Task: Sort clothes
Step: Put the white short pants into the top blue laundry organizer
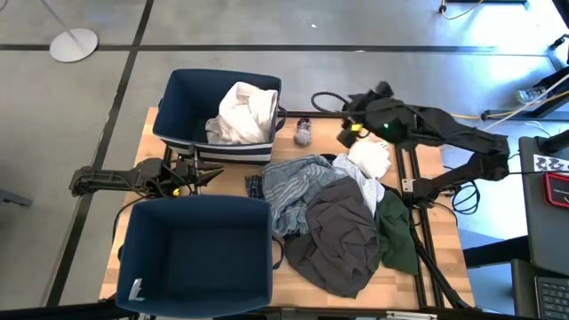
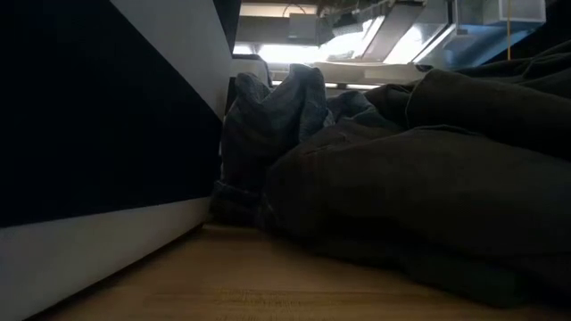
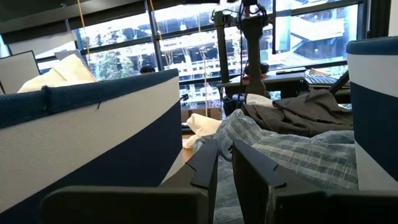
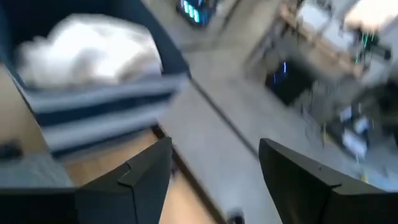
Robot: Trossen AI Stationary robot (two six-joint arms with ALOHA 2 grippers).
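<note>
The clothes lie heaped on the table's middle and right: a grey-blue striped piece (image 1: 298,180), a dark grey one (image 1: 340,238) on top, a dark green one (image 1: 396,233), a white one (image 1: 370,162) and a blue plaid edge (image 1: 254,186). A small sock (image 1: 303,133) lies alone on the wood by the far bin. More white clothes (image 1: 242,112) fill the far navy bin (image 1: 182,96). My left gripper (image 1: 212,178) rests shut between the two bins, pointing at the heap. My right gripper (image 4: 214,168) hovers open and empty, raised over the table's far side (image 1: 348,120).
The near navy bin (image 1: 196,258) stands at the front left; its wall (image 2: 89,134) fills the low view's left side. The right arm's frame and cables (image 1: 427,222) run along the table's right side. Bare wood (image 1: 320,120) shows around the sock.
</note>
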